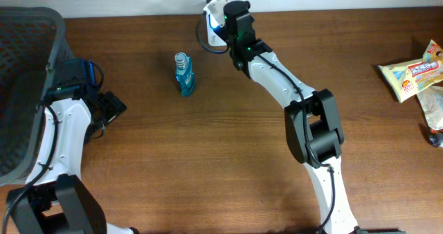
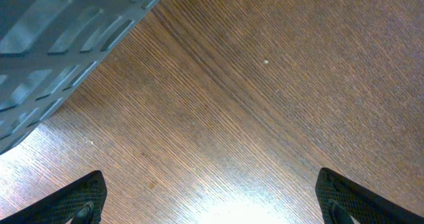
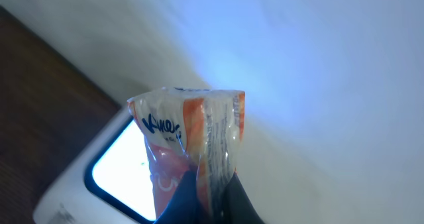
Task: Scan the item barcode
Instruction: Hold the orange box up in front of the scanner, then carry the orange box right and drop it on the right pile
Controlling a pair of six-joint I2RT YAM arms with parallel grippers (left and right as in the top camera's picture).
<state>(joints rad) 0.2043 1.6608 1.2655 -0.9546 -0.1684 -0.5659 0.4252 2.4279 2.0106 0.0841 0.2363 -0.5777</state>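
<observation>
far left, a dark grey mesh basket (image 1: 21, 88) sits at the left edge of the wooden tabletop (image 1: 208, 158). the left tool (image 2: 212, 205) hovers right beside it, low over the bare wood. it's fully released, fingers (image 2: 79, 199) spread wide with nothing between them. in its own wrist view the corner of the basket fills the upper left.

a bit to the right there's a small teal bottle (image 1: 183, 75) with a clear cap, standing on its own, well apart from both arms.

next comes the action spot at the far edge. a white scanner (image 1: 216, 7) has a blue glow on it. the right arm stretches from the near side all the way up to it. the right tool (image 3: 209, 192) is clenched on the bottom of a small orange and white plastic packet (image 3: 192, 134), pinched upright. the packet sits right in front of the scanner's lit window, overlapping its right side in the wrist view. can't tell if it's actually touching the scanner. there's blue lettering on the packet but i can't see a barcode from here.

far right, a yellow snack bag (image 1: 414, 73) lies flat, with another crinkly wrapper (image 1: 432, 106) just near of it.
</observation>
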